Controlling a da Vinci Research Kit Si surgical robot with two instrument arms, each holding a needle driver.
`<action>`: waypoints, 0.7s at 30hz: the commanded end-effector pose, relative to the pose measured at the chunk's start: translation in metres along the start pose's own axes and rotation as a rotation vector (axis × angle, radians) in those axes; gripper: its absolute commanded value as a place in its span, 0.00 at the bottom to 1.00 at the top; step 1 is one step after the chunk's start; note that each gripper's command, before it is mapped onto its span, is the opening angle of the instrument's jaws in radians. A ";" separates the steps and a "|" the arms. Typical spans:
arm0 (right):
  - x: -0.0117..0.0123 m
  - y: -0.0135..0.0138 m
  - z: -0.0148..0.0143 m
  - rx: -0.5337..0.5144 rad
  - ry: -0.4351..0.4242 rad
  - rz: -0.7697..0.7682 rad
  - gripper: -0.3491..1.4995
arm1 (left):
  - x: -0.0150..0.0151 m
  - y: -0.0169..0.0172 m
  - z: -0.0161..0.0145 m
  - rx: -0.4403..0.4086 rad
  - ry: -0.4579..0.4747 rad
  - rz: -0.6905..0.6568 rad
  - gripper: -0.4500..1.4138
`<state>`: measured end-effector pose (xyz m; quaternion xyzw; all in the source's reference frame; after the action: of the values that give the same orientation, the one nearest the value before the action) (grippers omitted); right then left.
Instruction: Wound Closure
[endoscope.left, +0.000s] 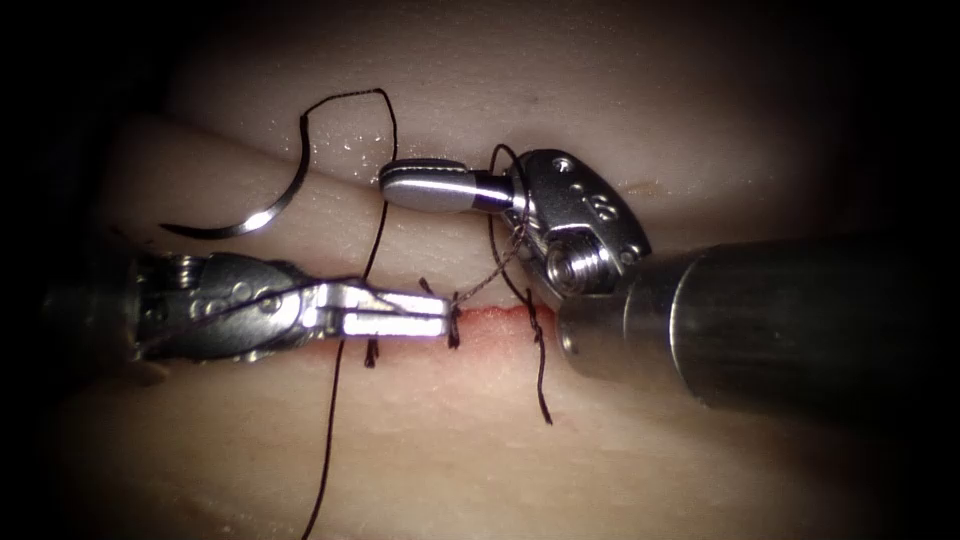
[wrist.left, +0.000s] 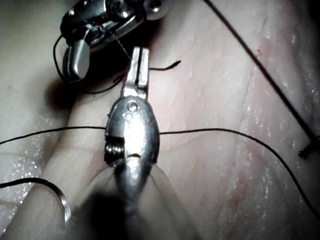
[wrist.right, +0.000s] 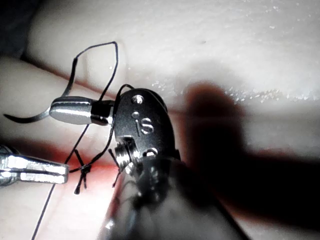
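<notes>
My tools (endoscope.left: 395, 312) are polished silver; thread (endoscope.left: 330, 430) is black; tissue (endoscope.left: 600, 440) pale beige; fluid (endoscope.left: 495, 325) along the cut red.

Camera arrangement: one endoscope view and two wrist views over the tissue (endoscope.left: 600, 470).

The endoscope looks down from above and in front, close over the cut (endoscope.left: 500, 320), with the left tool (endoscope.left: 440, 318) entering from the picture's left and the right tool (endoscope.left: 385, 180) from its right. The left wrist view looks along its own shaft at the left tool (wrist.left: 140, 52) from very near, the right tool (wrist.left: 75, 62) beyond it. The right wrist view looks along its shaft at the right tool (wrist.right: 55, 110), also very near. All three share both tool tips, the needle (endoscope.left: 270, 210) and the thread (endoscope.left: 340, 400).
</notes>
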<state>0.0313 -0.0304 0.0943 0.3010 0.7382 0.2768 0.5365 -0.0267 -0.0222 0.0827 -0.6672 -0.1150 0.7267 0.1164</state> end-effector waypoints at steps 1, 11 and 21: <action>-0.0003 -0.0001 0.0002 0.019 0.000 0.008 0.00 | -0.0010 -0.0001 0.0006 0.008 -0.005 -0.002 0.00; 0.0017 -0.0018 -0.0017 0.101 -0.058 -0.020 0.00 | -0.0029 -0.0020 0.0005 0.057 -0.022 -0.015 0.00; 0.0013 -0.0039 -0.0012 0.323 -0.275 -0.112 0.00 | -0.0031 -0.0035 0.0020 0.063 -0.013 -0.023 0.00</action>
<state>0.0287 -0.0320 0.0902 0.3774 0.7065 0.0745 0.5940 -0.0280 -0.0195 0.0864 -0.6564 -0.1003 0.7328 0.1483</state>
